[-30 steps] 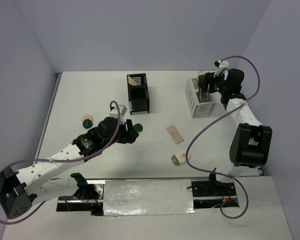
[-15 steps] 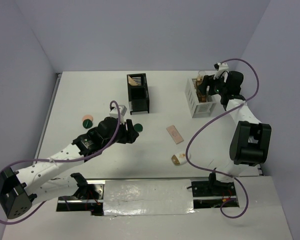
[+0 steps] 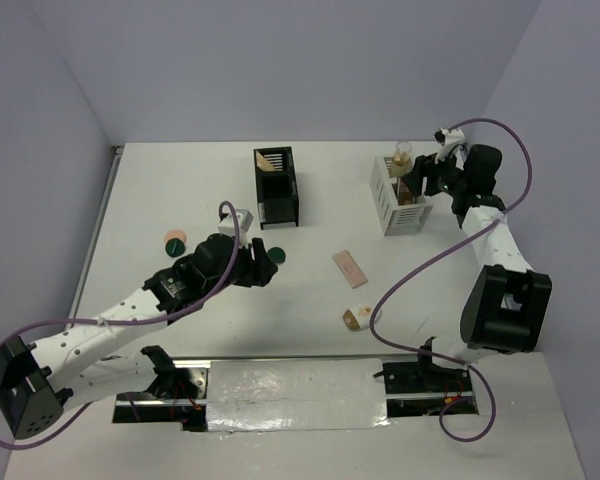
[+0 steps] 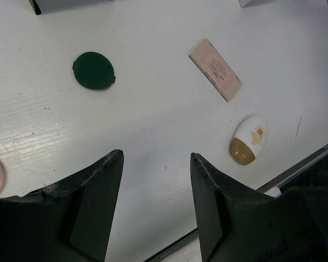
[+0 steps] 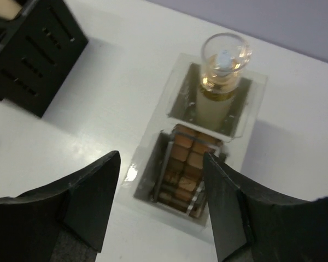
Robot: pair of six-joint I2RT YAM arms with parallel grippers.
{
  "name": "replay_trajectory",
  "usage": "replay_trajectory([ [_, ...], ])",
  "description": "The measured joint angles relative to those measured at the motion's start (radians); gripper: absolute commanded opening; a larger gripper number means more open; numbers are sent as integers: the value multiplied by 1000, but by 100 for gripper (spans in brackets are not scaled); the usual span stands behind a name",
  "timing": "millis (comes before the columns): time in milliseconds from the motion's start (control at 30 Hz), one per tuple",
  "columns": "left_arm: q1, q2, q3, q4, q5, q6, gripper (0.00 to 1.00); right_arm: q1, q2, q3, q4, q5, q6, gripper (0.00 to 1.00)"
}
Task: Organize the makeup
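In the left wrist view my left gripper (image 4: 156,164) hangs open and empty above bare table, with the dark green round compact (image 4: 93,70) ahead of it. A pink flat palette (image 4: 215,77) and a white-gold oval compact (image 4: 249,140) lie to its right. From above, my left gripper (image 3: 257,270) sits just beside the green compact (image 3: 271,255). My right gripper (image 5: 161,158) is open and empty over the white organizer (image 5: 153,136). That box holds a gold-capped bottle (image 5: 221,82) and an eyeshadow palette (image 5: 187,169) standing on edge.
The black slotted organizer (image 3: 276,190) stands at the back centre with a beige palette (image 3: 270,160) in it. A peach puff (image 3: 174,240) lies left of my left arm. The white organizer (image 3: 395,205) stands at the back right, near the wall.
My right gripper has opened a little wider over the white organizer, leaving the eyeshadow palette inside it. The left arm has not moved.
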Motion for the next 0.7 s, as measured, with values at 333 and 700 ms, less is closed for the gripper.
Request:
replay_trajectory([
  [333, 0, -40, -17, 16, -6, -6, 65, 232, -46, 134, -562, -42, -307, 75],
  [700, 5, -205, -77, -84, -157, -109, 99, 545, 28, -8, -694, 319, -89, 95],
])
